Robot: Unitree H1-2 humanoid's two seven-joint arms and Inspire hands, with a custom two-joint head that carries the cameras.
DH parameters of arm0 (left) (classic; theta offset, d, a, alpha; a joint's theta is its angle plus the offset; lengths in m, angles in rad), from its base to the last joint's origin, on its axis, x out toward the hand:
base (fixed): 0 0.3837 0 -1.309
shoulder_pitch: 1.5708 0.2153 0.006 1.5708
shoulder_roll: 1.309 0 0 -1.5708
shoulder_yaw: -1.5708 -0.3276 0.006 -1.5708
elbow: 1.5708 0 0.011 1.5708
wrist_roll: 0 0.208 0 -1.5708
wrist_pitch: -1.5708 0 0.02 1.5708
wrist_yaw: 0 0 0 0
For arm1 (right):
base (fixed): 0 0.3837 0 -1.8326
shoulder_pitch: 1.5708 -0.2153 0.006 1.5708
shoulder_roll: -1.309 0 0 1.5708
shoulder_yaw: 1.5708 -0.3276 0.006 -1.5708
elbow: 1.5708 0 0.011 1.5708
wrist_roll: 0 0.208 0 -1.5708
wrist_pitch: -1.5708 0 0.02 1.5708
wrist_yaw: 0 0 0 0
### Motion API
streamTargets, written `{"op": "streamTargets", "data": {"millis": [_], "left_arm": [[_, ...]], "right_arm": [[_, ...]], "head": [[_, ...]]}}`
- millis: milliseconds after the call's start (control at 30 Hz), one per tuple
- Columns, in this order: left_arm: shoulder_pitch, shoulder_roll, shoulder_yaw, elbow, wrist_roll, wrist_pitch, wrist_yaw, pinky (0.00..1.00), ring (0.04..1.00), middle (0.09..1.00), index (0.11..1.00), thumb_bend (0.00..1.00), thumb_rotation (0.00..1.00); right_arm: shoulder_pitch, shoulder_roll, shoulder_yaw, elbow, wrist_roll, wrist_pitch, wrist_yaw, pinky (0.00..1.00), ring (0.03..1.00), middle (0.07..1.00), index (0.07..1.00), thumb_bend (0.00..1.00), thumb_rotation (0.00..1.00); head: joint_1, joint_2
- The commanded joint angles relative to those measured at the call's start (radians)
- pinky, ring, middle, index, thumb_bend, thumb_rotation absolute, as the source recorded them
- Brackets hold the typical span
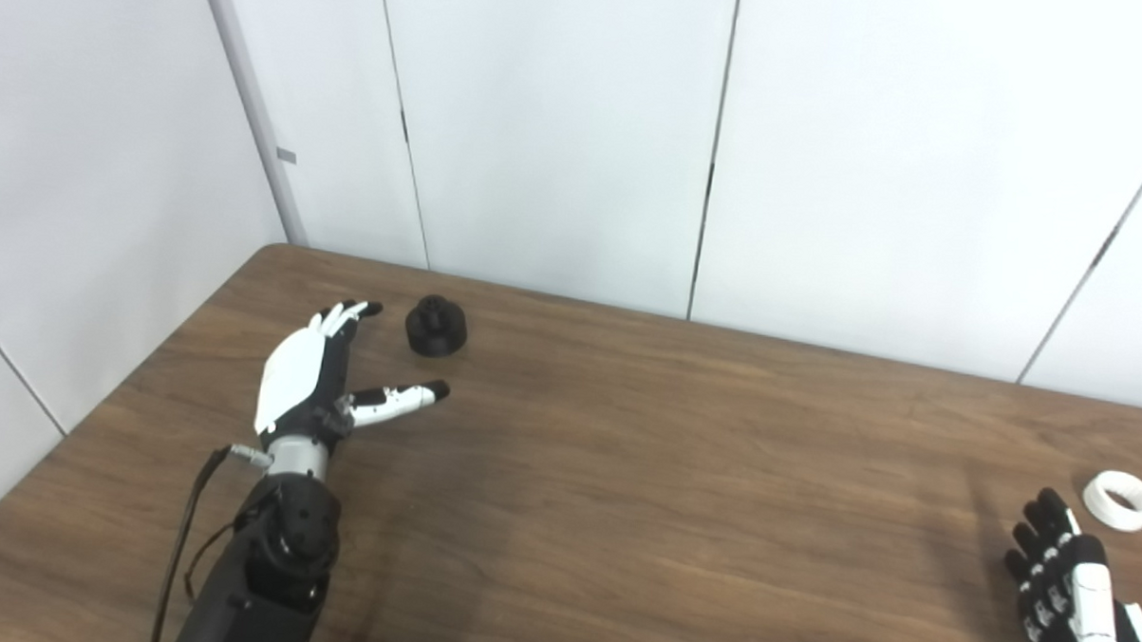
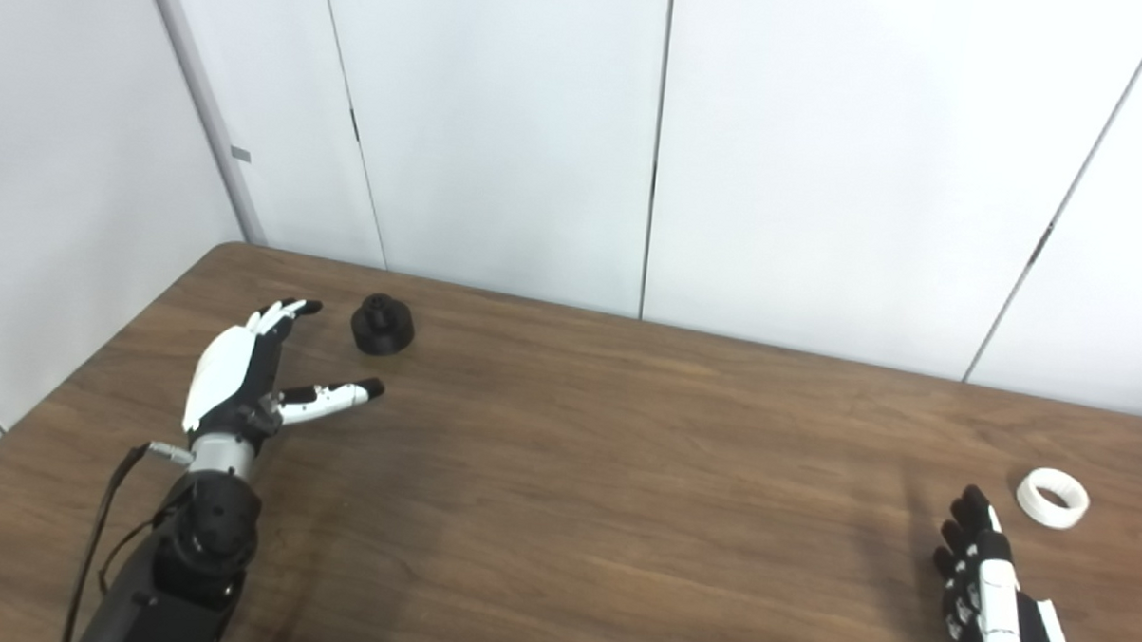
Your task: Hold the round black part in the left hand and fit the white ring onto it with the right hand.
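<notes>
Dark wood-grain table (image 1: 623,475) under both arms, white wall panels (image 1: 559,131) rising behind its far edge.

Round black plastic part (image 1: 436,326), stepped like a squat knob with a smaller raised top, upright near the far left corner of the table. Untouched, resting on its wider base.

Left robot hand (image 1: 308,378), white shell over black fingers, reaching in from the near left edge toward that corner. Open and empty: fingers (image 1: 348,315) stretched out together toward the far edge, thumb (image 1: 397,402) splayed off to the side, a wide gap between the two. Fingertips just beside the black part on its left, apart from it; thumb tip on the near side of the part, also apart. Whether the left robot hand rests on the table or hangs above it, impossible to tell. Black forearm (image 1: 268,567) and a thin dark cable (image 1: 184,526) trailing back to the near edge.

Small white plastic ring (image 1: 1120,500), lying flat with its hole facing up, close to the right edge of the table. Well apart from the black part, nearly the whole table between them.

Right robot hand (image 2: 984,587), black fingers with a white back, low at the near right corner, partly cut off by the picture's edge. Fingers straight and slightly spread, pointing toward the far edge, holding nothing. Fingertips near the white ring on its near-left side, a clear strip of table between them.
</notes>
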Motion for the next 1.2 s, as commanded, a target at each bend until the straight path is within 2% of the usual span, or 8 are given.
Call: {"op": "streamTargets", "data": {"millis": [0,300,567,900,1167], "left_arm": [[-0.055,0.039,0.002,0.026,0.021,0.002,0.037,1.0,1.0,0.96,0.871,0.99,0.42],[-0.163,0.071,-0.024,0.197,0.012,0.033,0.052,1.0,1.0,0.965,0.863,0.99,0.43],[-0.273,0.095,-0.082,0.378,0.016,0.031,0.08,1.0,1.0,0.965,0.84,1.0,0.42],[-0.371,0.111,-0.155,0.529,0.012,0.042,0.082,1.0,1.0,0.979,0.86,1.0,0.45],[-0.419,0.107,-0.195,0.615,-0.008,0.015,0.102,1.0,1.0,0.971,0.846,1.0,0.44]], "right_arm": [[-0.011,0.002,0.002,-0.022,-0.003,-0.022,-0.002,1.0,1.0,1.0,1.0,0.45,1.0],[-0.006,0.007,0.004,-0.026,-0.002,-0.012,-0.002,1.0,1.0,1.0,1.0,0.45,1.0],[-0.004,0.009,0.007,-0.021,-0.004,-0.017,-0.002,1.0,1.0,1.0,1.0,0.47,1.0],[-0.002,0.015,0.007,-0.015,-0.011,-0.028,-0.011,1.0,1.0,1.0,1.0,0.49,1.0],[-0.002,0.015,0.006,-0.005,-0.011,-0.036,-0.015,1.0,1.0,1.0,1.0,0.48,1.0]], "head": [[0.001,0.001],[-0.006,0.003],[-0.014,0.0],[-0.023,-0.005],[-0.029,-0.011]]}}
